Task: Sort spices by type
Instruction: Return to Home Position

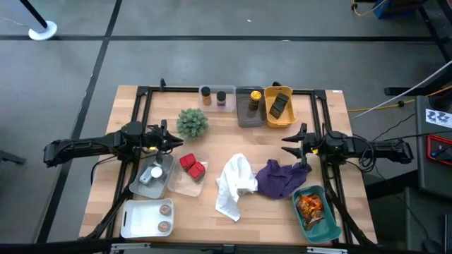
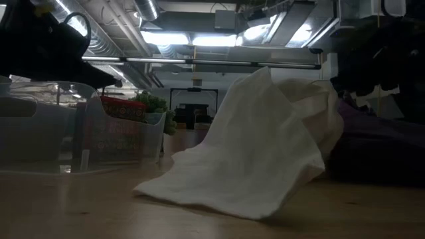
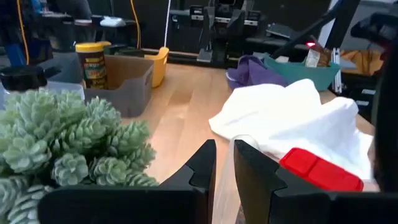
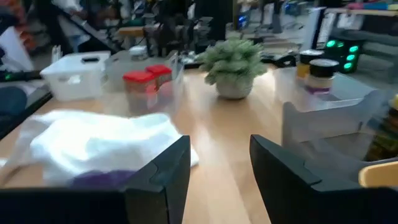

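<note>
High view: two red tins point(image 1: 188, 163)

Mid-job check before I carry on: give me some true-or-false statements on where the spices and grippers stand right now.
The two red tins sit in a clear plastic bin. True.
The orange-red foil packets lie in the yellow bin. False: they lie in the teal bin.
The right gripper holds a jar. False: it is open and empty.
The white cloth touches the purple cloth. True.
The two round brown discs lie in the white bin. True.
</note>
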